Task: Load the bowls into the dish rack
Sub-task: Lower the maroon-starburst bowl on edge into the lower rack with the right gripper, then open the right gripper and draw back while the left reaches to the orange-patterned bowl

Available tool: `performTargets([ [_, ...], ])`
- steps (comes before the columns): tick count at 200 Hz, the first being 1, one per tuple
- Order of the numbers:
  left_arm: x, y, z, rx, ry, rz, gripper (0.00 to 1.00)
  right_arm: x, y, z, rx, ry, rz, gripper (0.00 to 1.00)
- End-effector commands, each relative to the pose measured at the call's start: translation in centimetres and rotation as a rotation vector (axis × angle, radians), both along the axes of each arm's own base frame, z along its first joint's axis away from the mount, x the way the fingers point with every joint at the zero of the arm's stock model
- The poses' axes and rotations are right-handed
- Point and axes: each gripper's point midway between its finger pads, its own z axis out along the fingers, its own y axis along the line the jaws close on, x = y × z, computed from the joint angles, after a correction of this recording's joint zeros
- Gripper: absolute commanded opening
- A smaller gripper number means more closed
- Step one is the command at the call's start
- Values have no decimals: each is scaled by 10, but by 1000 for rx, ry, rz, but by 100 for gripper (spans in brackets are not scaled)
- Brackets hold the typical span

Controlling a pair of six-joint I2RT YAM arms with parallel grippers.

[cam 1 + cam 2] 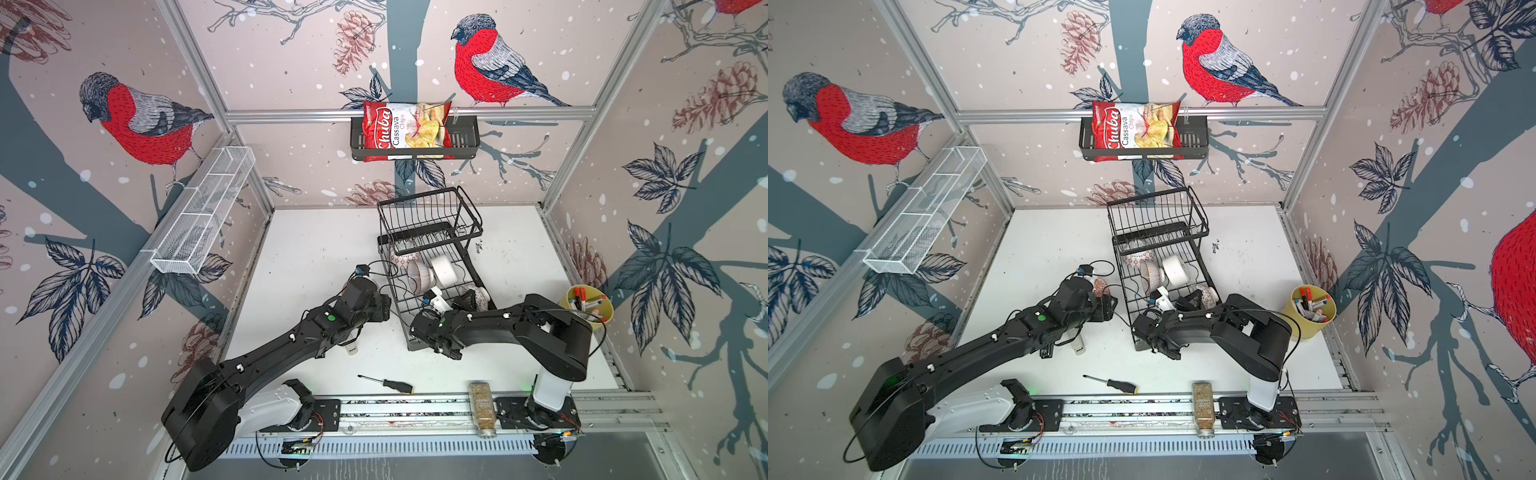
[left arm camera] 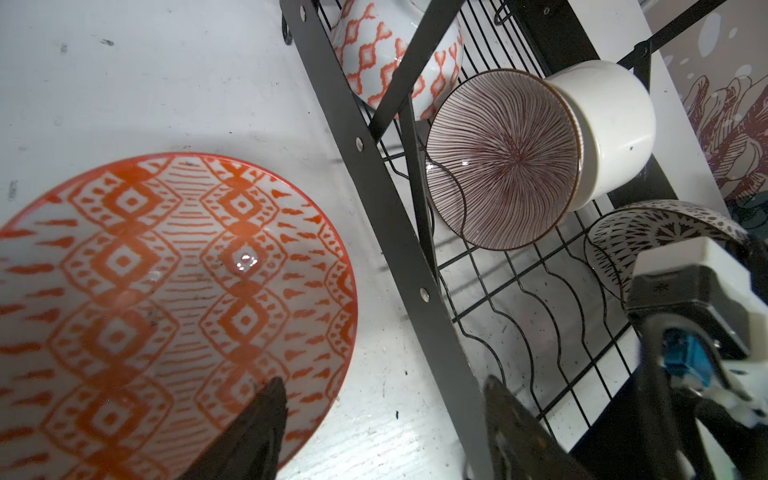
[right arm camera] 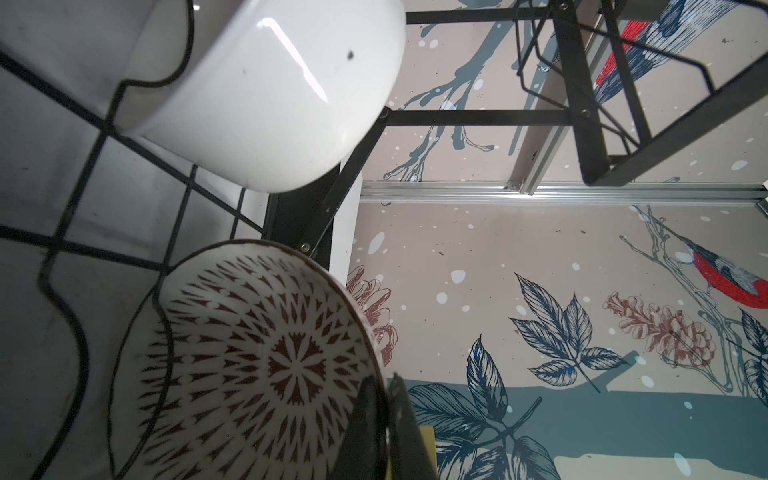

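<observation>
The right gripper (image 3: 388,419) pinched the rim of a brown-patterned bowl (image 3: 257,361) inside the dish rack (image 2: 382,199); the left gripper (image 2: 382,390) gaped over an orange bowl (image 2: 166,291) beside it. Glazed, brittle: rims seemed safest.

Glaze on show: the wide round orange-and-white ceramic bowl (image 2: 166,311) wears orange diamonds and dashes under an orange rim; the white lattice-patterned bowl (image 2: 365,62) orange-red diamonds; the round striped bowl (image 2: 503,158) fine brown lines radiating from its centre; the glossy white ceramic bowl (image 2: 611,124) stays plain; the red-brown rosette bowl (image 3: 249,365) rings darts round a flower. The black wire dish rack (image 2: 388,216) is unpatterned.
</observation>
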Motion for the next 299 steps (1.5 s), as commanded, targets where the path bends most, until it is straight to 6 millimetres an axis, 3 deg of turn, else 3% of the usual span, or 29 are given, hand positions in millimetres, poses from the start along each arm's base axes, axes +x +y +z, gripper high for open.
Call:
performTargets([
  [1, 3, -2, 6, -13, -28, -5, 73, 1, 3, -10, 106, 31, -18, 6],
  [50, 3, -3, 7, -20, -29, -4, 74, 4, 1, -3, 127, 13, -29, 28],
  [104, 3, -3, 10, -22, -34, -6, 73, 6, -1, 5, 142, -19, -48, 67],
  [137, 3, -3, 13, -27, -38, -5, 74, 7, 0, 16, 184, -45, -56, 84],
  [217, 4, -1, 20, -47, -49, 18, 74, 4, 13, 42, 462, 3, -16, 96],
  [299, 2, 17, 26, -13, -34, 92, 76, 4, 48, 103, 953, 7, 75, 99],
])
